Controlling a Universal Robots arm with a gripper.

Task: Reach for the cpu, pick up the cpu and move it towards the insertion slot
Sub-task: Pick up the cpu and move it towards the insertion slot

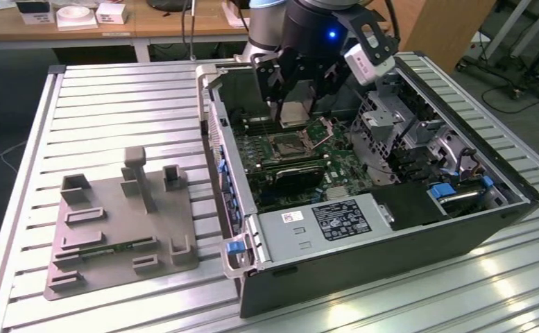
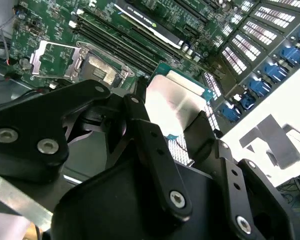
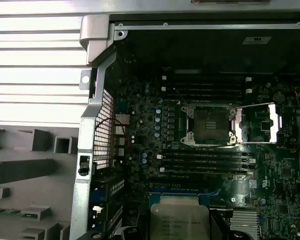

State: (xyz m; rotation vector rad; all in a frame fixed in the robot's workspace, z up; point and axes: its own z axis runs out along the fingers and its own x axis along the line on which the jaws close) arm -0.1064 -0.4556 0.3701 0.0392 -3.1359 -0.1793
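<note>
While the gripper [image 1: 293,104] hangs inside the open computer case [image 1: 473,215], you can see its black fingers [image 2: 152,145] clamped on the cpu [image 2: 177,107], one on each side edge, with the silvery top facing the second wrist view. In the exterior view the cpu [image 1: 293,113] is held tilted, clear of the motherboard [image 1: 269,156] and just above the insertion slot [image 1: 293,144]. In the first wrist view the cpu [image 3: 179,220] sits at the frame edge, with memory slots [image 3: 205,162] between it and the insertion slot [image 3: 210,125], whose lid [image 3: 265,122] is swung open beside it. Outward, on the slatted table [image 1: 112,104], note the grey fixture plate [image 1: 121,229] to the exterior view's left of the case.
</note>
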